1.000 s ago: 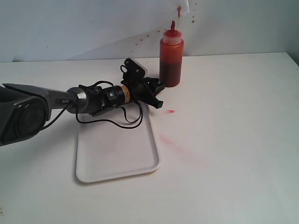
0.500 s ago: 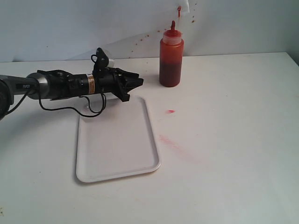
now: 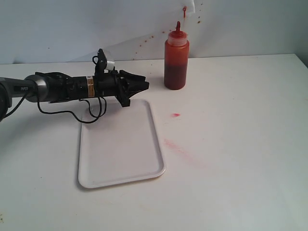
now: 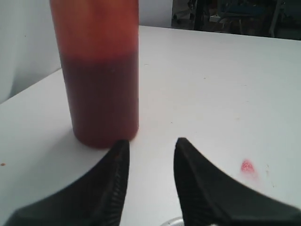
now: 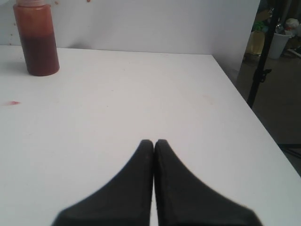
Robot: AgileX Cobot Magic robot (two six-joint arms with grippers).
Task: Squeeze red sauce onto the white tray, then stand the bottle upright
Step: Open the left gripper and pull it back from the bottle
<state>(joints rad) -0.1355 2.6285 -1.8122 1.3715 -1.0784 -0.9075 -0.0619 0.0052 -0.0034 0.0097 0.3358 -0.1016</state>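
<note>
The bottle stands upright at the back of the table, red-tinted and darker in its lower part, with a red nozzle on top. It also shows in the left wrist view and the right wrist view. The white tray lies flat and bare in front of it, to the left. My left gripper is open and empty, held level above the tray's far edge, pointing at the bottle with a gap between them. My right gripper is shut with nothing in it; the exterior view does not show it.
A small red blob and a pale pink smear mark the table right of the tray. Red splatter dots the back wall. The table's right edge drops off to the floor.
The left arm pulled back from beside the bottle toward the left, then crept slightly toward the bottle again. The bottle has stayed upright in place.
</note>
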